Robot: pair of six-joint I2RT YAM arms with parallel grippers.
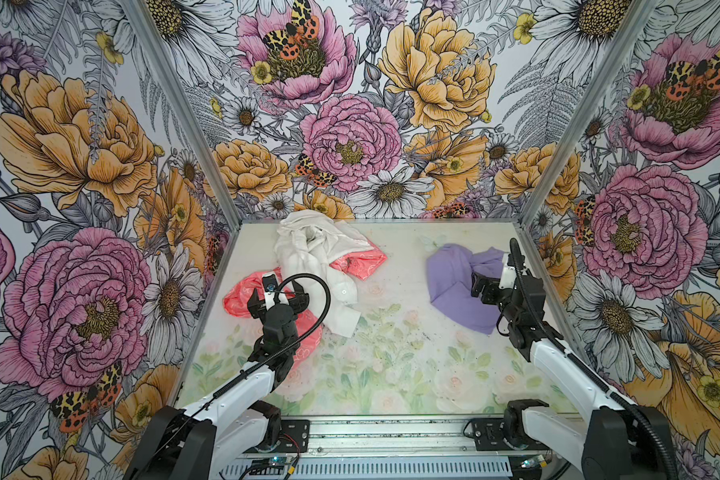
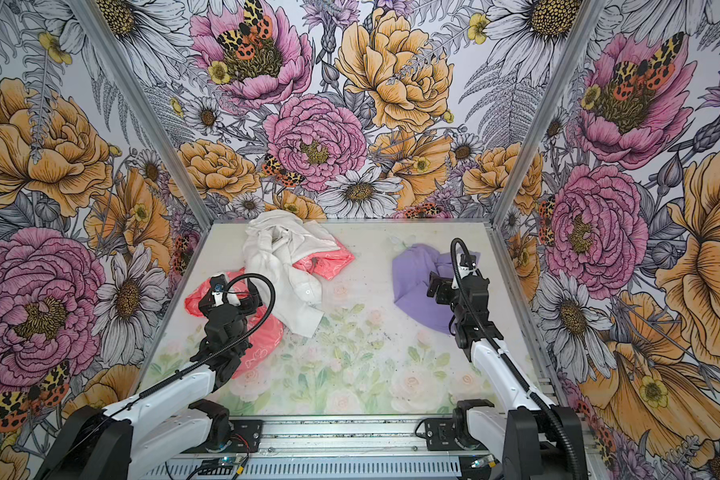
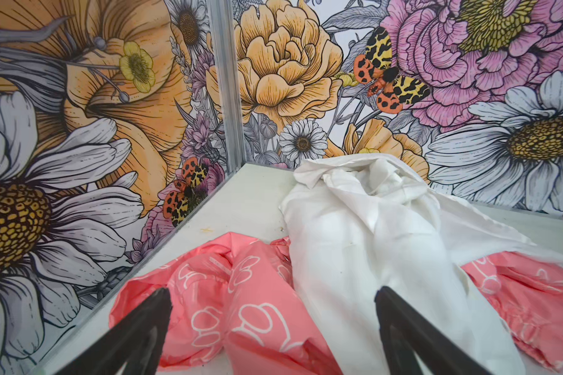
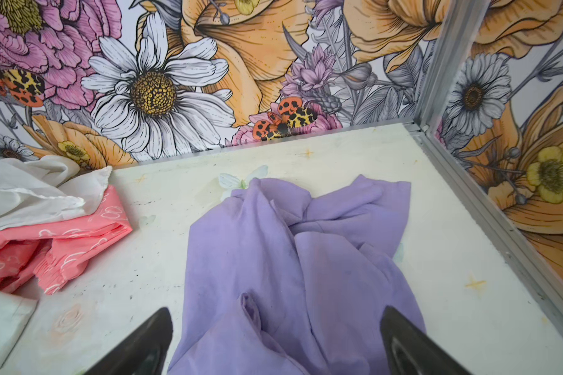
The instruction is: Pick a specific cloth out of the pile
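The cloth [image 1: 449,286] [image 2: 412,278] [image 4: 273,240] is plain lavender and lies crumpled by itself on the right of the table, apart from the pile. The pile at the left back is a white shirt [image 1: 316,253] [image 2: 283,257] [image 3: 364,240] draped over a coral-pink printed cloth [image 1: 240,297] [image 2: 198,299] [image 3: 241,292]. My right gripper [image 1: 476,287] [image 2: 433,286] [image 4: 277,311] hangs open just over the lavender cloth's near part, with nothing pinched. Over the pink cloth, beside the white shirt, my left gripper [image 1: 276,291] [image 2: 227,293] [image 3: 272,292] is open and empty.
The pale floral table [image 1: 391,340] is boxed in by flowered walls on three sides, with metal corner posts [image 1: 175,104] [image 1: 574,112]. A bare strip of table separates the pile from the lavender cloth. The pile's edge shows in the right wrist view [image 4: 62,240].
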